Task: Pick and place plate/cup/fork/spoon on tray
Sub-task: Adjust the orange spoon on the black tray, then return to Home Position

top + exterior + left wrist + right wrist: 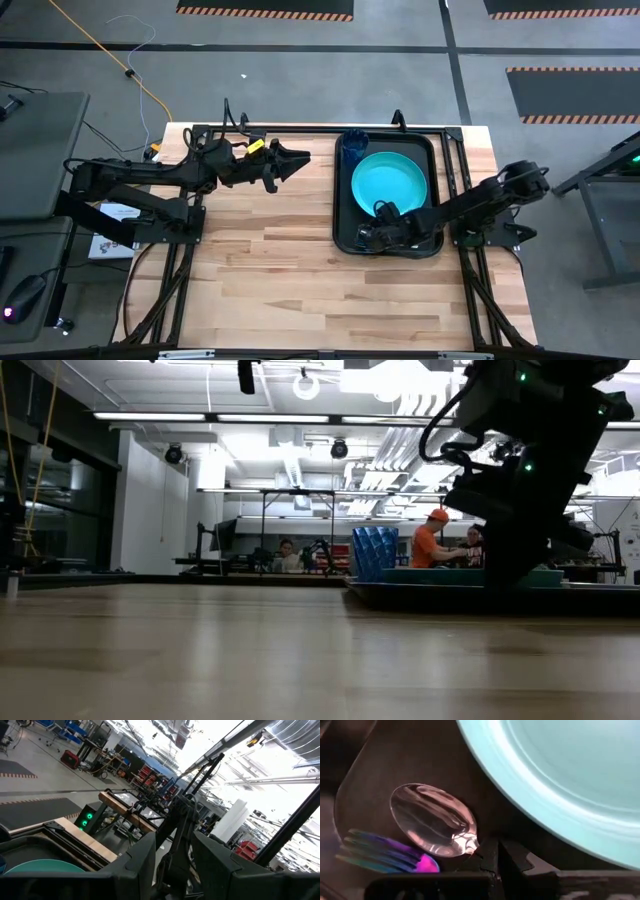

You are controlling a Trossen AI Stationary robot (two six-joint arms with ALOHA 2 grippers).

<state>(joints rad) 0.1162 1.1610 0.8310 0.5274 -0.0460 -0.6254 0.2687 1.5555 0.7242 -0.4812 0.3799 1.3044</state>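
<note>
The black tray (342, 205) lies on the right of the table. On it sit the turquoise plate (390, 180) and, at its far left corner, the upright dark-blue cup (353, 150). The spoon (432, 820) and the blue fork (375, 852) lie side by side on the tray floor at its near left, beside the plate (560, 770). My right gripper (372, 236) is low over the tray, shut at the spoon's neck. My left gripper (298, 160) hovers empty over the table's far middle, its fingers a little apart. My right gripper meets the spoon at its neck (478, 851), just behind the silver bowl, with its two fingers (492, 855) close together. The fingers hide the handle and the place of contact. The bowl lies hollow side up on the tray floor, next to the fork's tines.
Bare wooden table (270, 260) lies between the arms and toward the near edge. A black frame rail (300, 127) runs along the far edge. In the low view, people sit at benches (435, 545) in the room behind the tray.
</note>
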